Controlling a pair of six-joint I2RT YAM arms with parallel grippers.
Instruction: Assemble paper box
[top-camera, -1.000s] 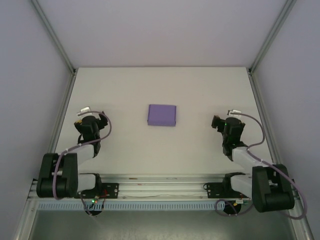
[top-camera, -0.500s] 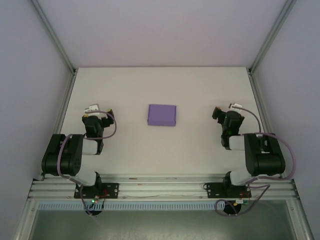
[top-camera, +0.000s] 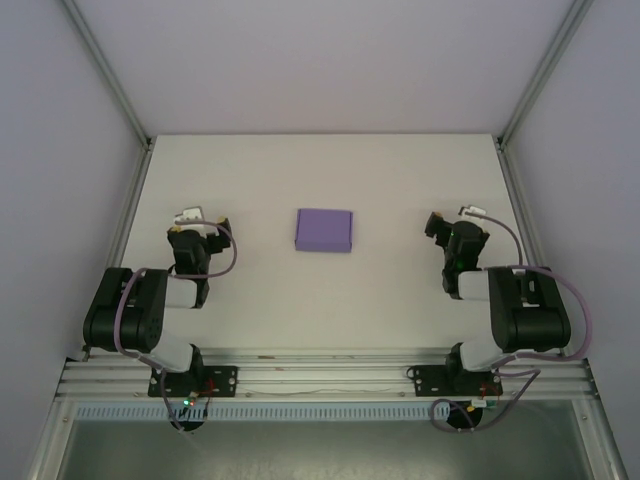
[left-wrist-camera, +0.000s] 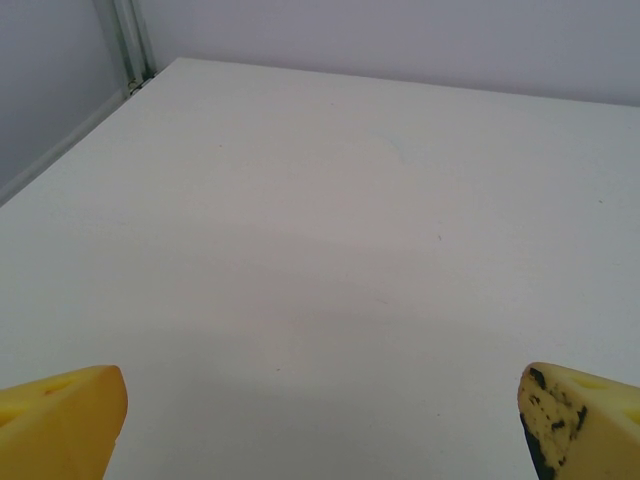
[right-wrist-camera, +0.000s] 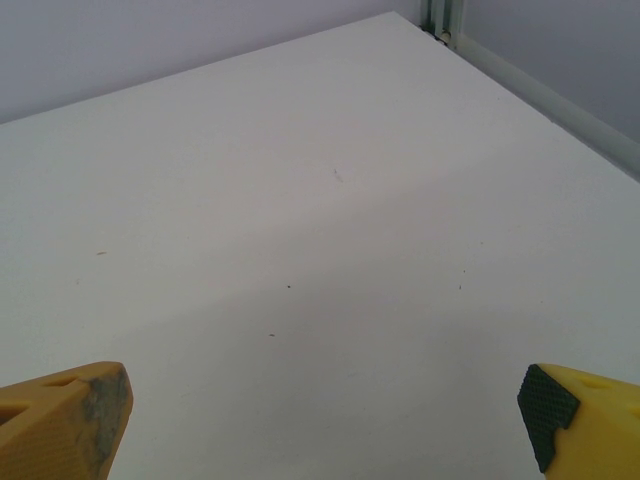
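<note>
Purple paper box (top-camera: 324, 230), a flat closed rectangle, lies on the white table (top-camera: 390, 300) at its centre, between the two arms and well apart from both. Left gripper (left-wrist-camera: 320, 425): yellow fingers (left-wrist-camera: 60, 425) spread wide and empty (bare tabletop ahead of them). Right gripper (right-wrist-camera: 325, 420): jaws likewise wide apart and empty, facing the table's far right corner.

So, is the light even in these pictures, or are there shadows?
Top external view: soft, even light; the paper box casts hardly any shadow. Left wrist view: faint shade on the table near the camera. Right wrist view: the same, with a slanted edge.
</note>
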